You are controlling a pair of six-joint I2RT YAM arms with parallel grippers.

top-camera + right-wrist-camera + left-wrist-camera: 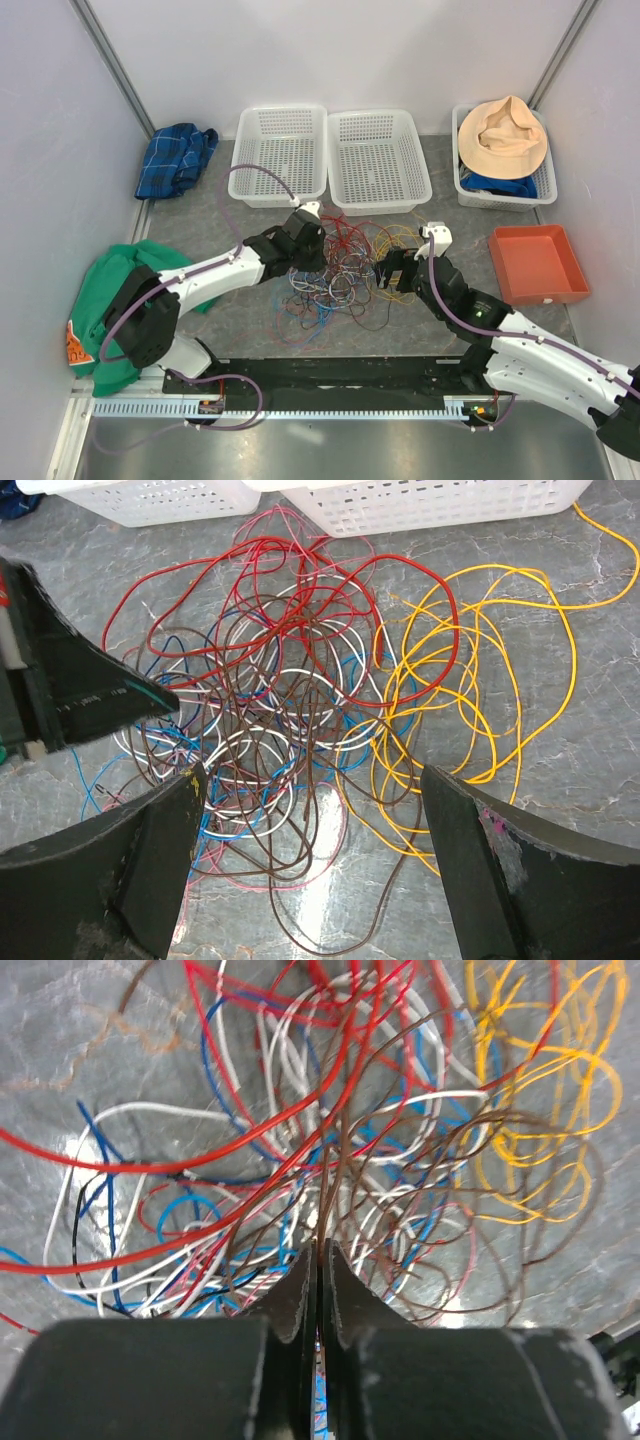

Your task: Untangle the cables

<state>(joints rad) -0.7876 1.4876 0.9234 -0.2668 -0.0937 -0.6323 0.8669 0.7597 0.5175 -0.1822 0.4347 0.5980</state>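
Across the middle of the grey marbled table (250, 320), just in front of two white plastic lattice baskets (275, 200), the thin, looping red, brown, yellow, blue and white cables (338, 278) lie in one tangled heap. At the heap's far-left edge the black two-finger left gripper (320, 1258) is pinched almost closed on a few brown strands running up between its fingers. At the heap's right edge the right gripper (312, 780) is spread wide, holding nothing, well above the brown and yellow loops.
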